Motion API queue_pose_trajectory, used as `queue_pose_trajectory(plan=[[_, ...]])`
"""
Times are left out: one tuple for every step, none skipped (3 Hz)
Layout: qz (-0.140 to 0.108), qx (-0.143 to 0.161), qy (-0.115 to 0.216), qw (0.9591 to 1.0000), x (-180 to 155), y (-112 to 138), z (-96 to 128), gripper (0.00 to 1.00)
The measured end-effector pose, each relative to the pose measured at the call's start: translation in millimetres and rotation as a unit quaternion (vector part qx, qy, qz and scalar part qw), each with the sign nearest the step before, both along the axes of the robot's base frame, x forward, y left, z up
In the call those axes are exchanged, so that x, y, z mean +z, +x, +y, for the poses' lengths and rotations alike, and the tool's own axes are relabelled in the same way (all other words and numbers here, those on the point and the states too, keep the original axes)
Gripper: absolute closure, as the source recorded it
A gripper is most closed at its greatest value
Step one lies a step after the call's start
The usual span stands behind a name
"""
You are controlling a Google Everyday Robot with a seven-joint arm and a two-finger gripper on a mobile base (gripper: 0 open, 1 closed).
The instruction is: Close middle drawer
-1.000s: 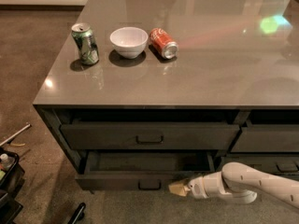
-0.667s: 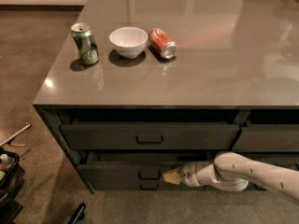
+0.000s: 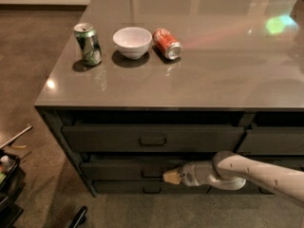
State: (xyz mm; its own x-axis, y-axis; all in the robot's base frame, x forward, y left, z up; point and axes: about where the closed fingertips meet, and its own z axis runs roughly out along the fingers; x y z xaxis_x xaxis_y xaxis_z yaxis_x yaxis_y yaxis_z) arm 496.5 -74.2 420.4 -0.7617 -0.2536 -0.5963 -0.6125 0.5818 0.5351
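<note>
The middle drawer (image 3: 118,171) is a wide dark grey front with a small loop handle (image 3: 152,174), under the taller top drawer (image 3: 152,137). It sits nearly level with the other fronts, with a dark strip of shadow above it. My gripper (image 3: 171,177) comes in from the right on a white arm (image 3: 237,171). Its tan tips are together and empty, and they press against the middle drawer's front just right of the handle.
A slim bottom drawer (image 3: 147,187) lies below. On the grey counter (image 3: 213,56) stand a green can (image 3: 88,44), a white bowl (image 3: 132,42) and a red can (image 3: 167,43) on its side. Right-hand drawers (image 3: 273,141) adjoin. Dark clutter (image 3: 7,175) sits on the floor at left.
The middle drawer stuck out open towards the camera; my gripper has moved left and inward against its front, and the drawer has slid back in nearly level.
</note>
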Motion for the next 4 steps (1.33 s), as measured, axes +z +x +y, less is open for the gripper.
queue_pose_trajectory(plan=[[-0.015, 0.009, 0.007, 0.9998, 1.7, 34.6, 11.6, 1.00], [-0.015, 0.009, 0.007, 0.9998, 3.1, 29.6, 11.9, 1.00], [-0.026, 0.000, 0.006, 0.9996, 7.8, 29.9, 11.1, 1.00], [-0.036, -0.045, -0.011, 0.9983, 12.7, 15.3, -10.5, 1.00]])
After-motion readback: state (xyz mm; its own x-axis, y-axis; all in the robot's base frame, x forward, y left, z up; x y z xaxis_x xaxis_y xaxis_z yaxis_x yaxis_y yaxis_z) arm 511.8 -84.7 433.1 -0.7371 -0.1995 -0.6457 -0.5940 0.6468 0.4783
